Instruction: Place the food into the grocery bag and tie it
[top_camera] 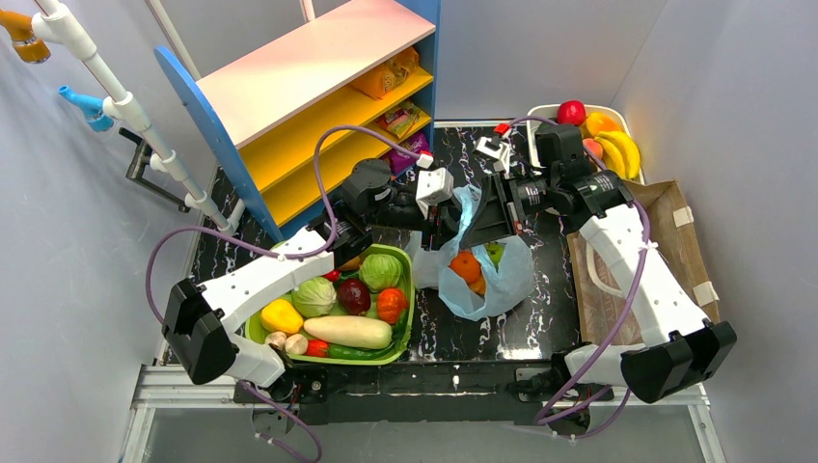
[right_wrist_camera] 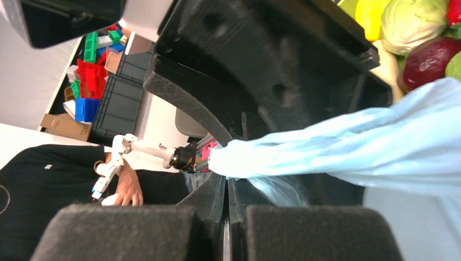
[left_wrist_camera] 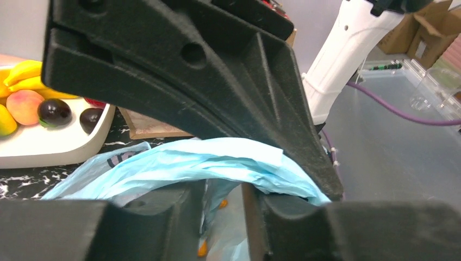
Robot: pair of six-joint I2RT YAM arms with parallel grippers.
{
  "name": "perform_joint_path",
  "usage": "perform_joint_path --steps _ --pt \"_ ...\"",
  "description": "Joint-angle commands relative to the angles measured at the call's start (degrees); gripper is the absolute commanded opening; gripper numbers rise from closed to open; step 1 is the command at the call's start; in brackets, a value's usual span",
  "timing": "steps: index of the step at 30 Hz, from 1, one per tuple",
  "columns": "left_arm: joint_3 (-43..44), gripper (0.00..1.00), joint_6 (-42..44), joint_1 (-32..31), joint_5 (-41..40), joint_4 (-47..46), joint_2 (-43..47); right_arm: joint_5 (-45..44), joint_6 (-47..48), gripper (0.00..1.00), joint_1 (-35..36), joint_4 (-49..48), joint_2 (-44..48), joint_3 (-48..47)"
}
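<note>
The light-blue grocery bag (top_camera: 497, 285) lies open on the dark table between my arms. An orange fruit (top_camera: 465, 264) and a green item (top_camera: 495, 253) lie inside it. My left gripper (top_camera: 451, 220) is at the bag's upper left edge. In the left wrist view its jaws (left_wrist_camera: 224, 190) stand a little apart; a bag handle (left_wrist_camera: 217, 163) drapes over the fingertips and a fold hangs in the gap. My right gripper (top_camera: 487, 214) is close beside it. In the right wrist view it (right_wrist_camera: 227, 174) is shut on a stretched bag handle (right_wrist_camera: 348, 147).
A green basket (top_camera: 410, 289) of vegetables stands left of the bag. A blue and yellow shelf (top_camera: 318, 96) stands behind. A white tray (top_camera: 540, 116) of fruit is at the back right. A brown paper bag (top_camera: 675, 231) lies on the right.
</note>
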State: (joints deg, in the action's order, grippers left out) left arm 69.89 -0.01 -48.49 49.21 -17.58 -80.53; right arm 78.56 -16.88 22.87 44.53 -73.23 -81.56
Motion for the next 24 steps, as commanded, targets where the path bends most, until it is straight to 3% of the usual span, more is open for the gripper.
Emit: perform_joint_path --steps 1,6,8,9,12,14,24 --pt "3.61 0.22 -1.51 -2.36 5.12 -4.6 1.33 -6.77 0.98 0.01 -0.37 -5.25 -2.08 1.05" --pt "3.61 0.0 -1.79 -2.33 4.46 -5.07 1.23 -8.01 1.06 0.01 -0.42 -4.7 -1.85 1.3" --pt "3.44 0.0 -1.92 -2.31 3.96 -5.11 1.29 -9.27 0.82 0.01 -0.52 -3.64 -1.68 0.59" --pt "3.27 0.0 -2.02 -2.32 3.49 -5.2 1.36 -9.93 0.76 0.06 -0.55 -3.13 -1.46 0.02" --pt "2.58 0.0 -2.08 -2.38 2.15 -5.46 1.57 -12.6 0.89 0.34 -0.73 -0.82 -0.58 -1.16" --pt "2.4 0.0 -1.98 -2.36 0.92 -5.44 1.69 -14.44 1.43 0.45 -0.86 0.41 0.38 -1.29" --pt "0.97 0.0 -4.25 -2.31 -3.09 -8.21 1.71 -21.42 2.65 0.49 -3.03 2.74 6.73 2.08"
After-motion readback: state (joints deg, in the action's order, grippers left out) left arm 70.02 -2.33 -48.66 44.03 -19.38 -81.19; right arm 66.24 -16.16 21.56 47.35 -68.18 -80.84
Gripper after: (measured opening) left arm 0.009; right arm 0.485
